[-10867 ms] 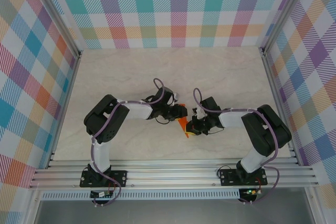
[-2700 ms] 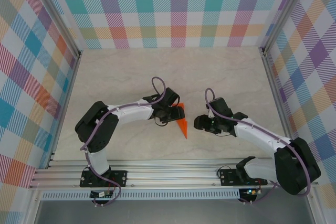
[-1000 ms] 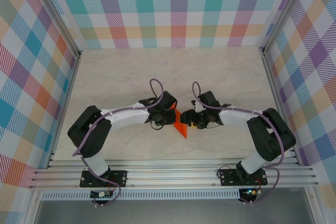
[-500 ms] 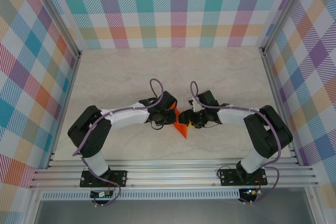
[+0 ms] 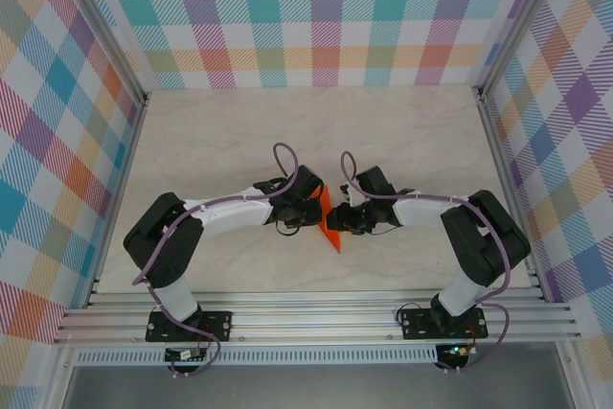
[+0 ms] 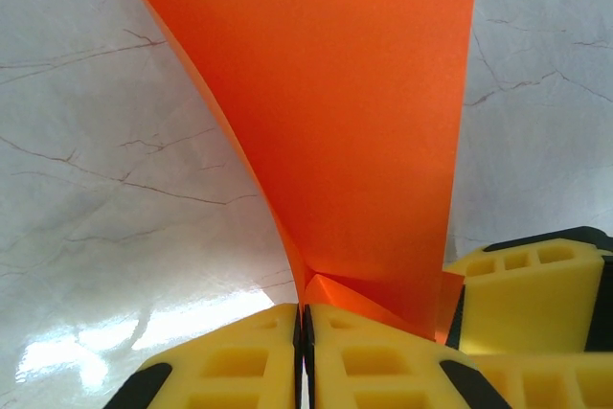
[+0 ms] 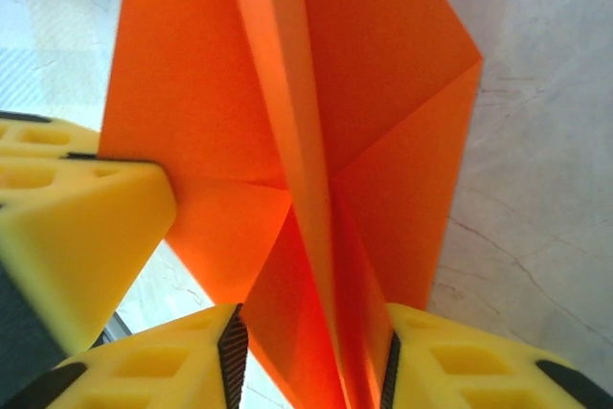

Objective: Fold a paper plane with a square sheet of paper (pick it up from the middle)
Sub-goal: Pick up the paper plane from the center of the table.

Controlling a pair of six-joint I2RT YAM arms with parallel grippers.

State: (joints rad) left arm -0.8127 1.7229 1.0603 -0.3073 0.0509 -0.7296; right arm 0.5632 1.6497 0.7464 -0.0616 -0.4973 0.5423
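Out on the table (image 5: 239,131), left tool (image 6: 303,318) pinches the orange paper (image 5: 331,235) shut; right tool (image 7: 311,325) straddles its centre fold, grip unclear. Light, floppy stuff, I'd hold it at the creases

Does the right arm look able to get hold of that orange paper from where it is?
Probably yes: the right claw has a finger on either side of the orange paper, with nothing blocking. The left claw pinches it too.

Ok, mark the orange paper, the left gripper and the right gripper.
orange paper (image 5: 332,235): top external view, bare lower part.
left gripper (image 6: 304,318): left wrist view, seam where its pads meet.
right gripper (image 7: 311,356): right wrist view, midway between its pads, over paper.
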